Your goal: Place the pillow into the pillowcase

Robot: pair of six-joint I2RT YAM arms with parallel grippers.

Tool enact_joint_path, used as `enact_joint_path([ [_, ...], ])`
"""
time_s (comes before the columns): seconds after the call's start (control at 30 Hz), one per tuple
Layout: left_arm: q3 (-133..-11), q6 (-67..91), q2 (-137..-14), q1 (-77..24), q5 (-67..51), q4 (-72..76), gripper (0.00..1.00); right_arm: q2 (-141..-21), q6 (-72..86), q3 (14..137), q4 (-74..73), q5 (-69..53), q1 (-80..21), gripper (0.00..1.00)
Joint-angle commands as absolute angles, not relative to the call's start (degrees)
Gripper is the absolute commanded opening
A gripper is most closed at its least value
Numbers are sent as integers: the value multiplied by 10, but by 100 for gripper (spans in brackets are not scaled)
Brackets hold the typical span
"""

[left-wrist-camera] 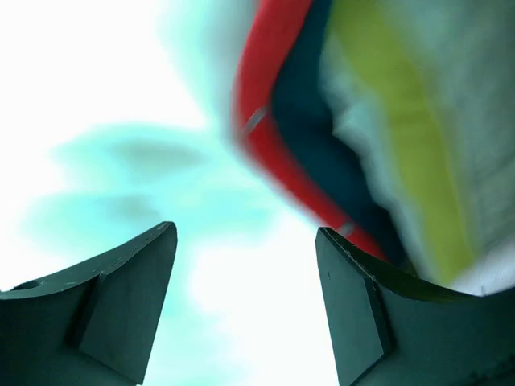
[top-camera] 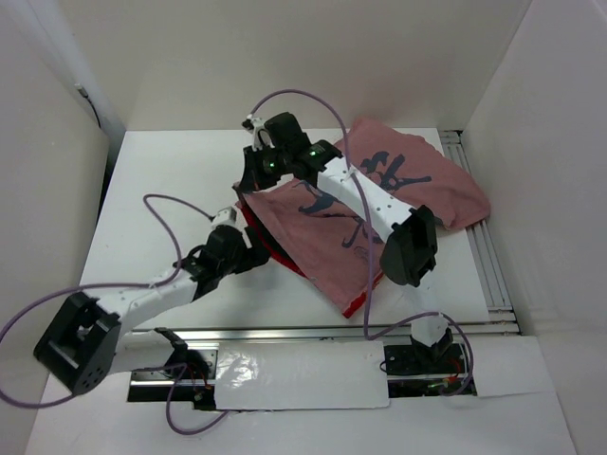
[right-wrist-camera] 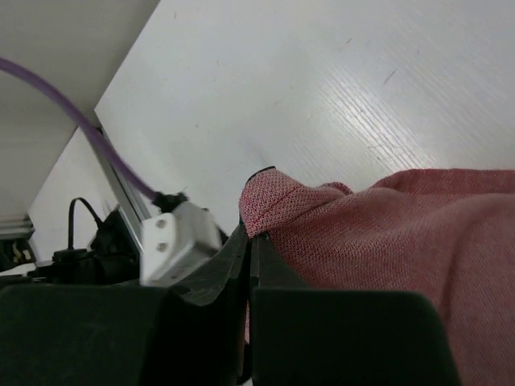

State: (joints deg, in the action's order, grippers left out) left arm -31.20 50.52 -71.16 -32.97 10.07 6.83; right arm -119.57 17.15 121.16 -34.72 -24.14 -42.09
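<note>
The pillowcase (top-camera: 379,194) lies with its dull pink side and dark blue marks up, from the table's middle to the back right. My right gripper (top-camera: 249,180) is shut on its far left corner and holds that edge raised; the wrist view shows the pink cloth (right-wrist-camera: 386,233) pinched at the gripper (right-wrist-camera: 253,235). My left gripper (top-camera: 263,254) is open at the red opening edge (top-camera: 270,248). In the left wrist view the gripper (left-wrist-camera: 245,235) is empty, with the red hem (left-wrist-camera: 265,137) and the pillow (left-wrist-camera: 402,129), yellowish and white, at the upper right. From above the pillow is hidden.
The white table (top-camera: 161,209) is boxed in by white walls at the left, back and right. An aluminium rail (top-camera: 482,251) runs along the right side and another (top-camera: 313,333) along the front. One purple cable loops over the left part, the other over the middle and front right.
</note>
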Motion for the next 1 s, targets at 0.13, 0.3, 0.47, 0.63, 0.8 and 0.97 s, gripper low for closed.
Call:
enact_joint_path([
  [0.13,-237,600,-467,-307,155,-197,81,-1244,178,1208,-263,-269,-467,0],
  [0.3,-243,629,-318,-301,216,-322,85,-1303,198,1208,-225,-280,-493,1],
  [0.47,-271,607,-236,-296,204,-362,99,-1363,185,1248,-189,-181,-520,12],
  [0.63,-278,585,-246,-296,170,-342,99,-1390,158,1312,-229,-148,-520,70],
  [0.8,-289,525,-314,-296,112,-288,99,-1233,133,1191,-198,-109,-520,95],
  [0.97,-301,474,-403,-317,26,-197,99,-1053,162,988,-164,16,-479,99],
])
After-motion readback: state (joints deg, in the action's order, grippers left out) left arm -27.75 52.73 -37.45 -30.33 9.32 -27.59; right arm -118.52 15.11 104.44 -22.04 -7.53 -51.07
